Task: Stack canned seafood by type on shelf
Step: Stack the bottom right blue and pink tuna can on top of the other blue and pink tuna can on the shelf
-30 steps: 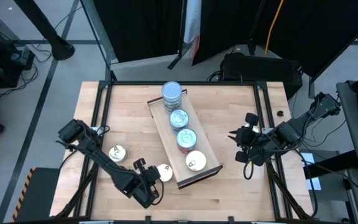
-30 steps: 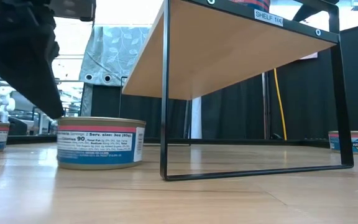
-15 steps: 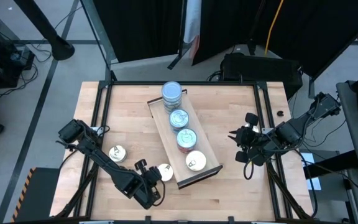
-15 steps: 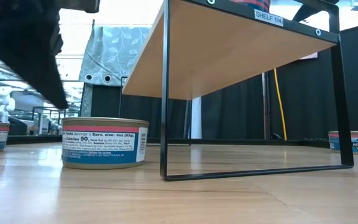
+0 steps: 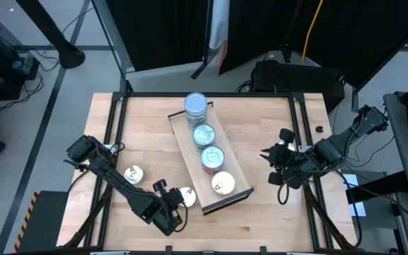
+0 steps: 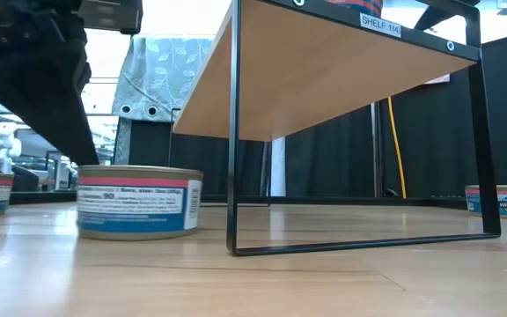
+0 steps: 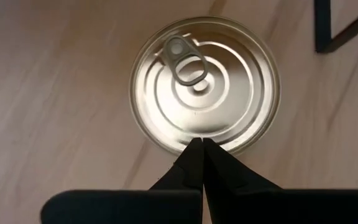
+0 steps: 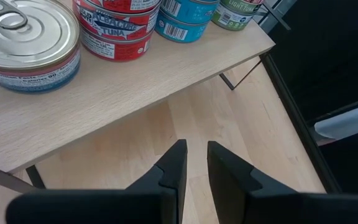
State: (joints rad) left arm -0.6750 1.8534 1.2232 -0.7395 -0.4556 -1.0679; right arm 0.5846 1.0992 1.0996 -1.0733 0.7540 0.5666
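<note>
L gripper [image 5: 178, 207] sits low at the table's near edge, fingers [image 7: 194, 163] fully closed w/ tips pressed together, holding nothing; tips meet the rim of a silver pull-tab tin [image 7: 204, 84] that stands upright on the tabletop [image 5: 261, 134], just beside the near-left corner of the shelf [image 5: 234, 173]. In low view that tin [image 6: 139, 202] rests flat on the wood next to the shelf's black leg, w/ the dark L arm above it. A 2nd tin [image 5: 134, 174] lies further left on the table, apart from the gripper. Shelf runs diagonally across table centre and carries four stacks of tins in a row: blue-top stack [image 5: 195, 108] at far end, two more [image 5: 203, 134] [image 5: 212, 157] mid, cream-top tin [image 5: 222, 183] at near end. R gripper [image 5: 275, 164] waits to the right of the shelf, clear of it, fingers [image 8: 174, 163] at a narrow gap, gripping nothing.
</note>
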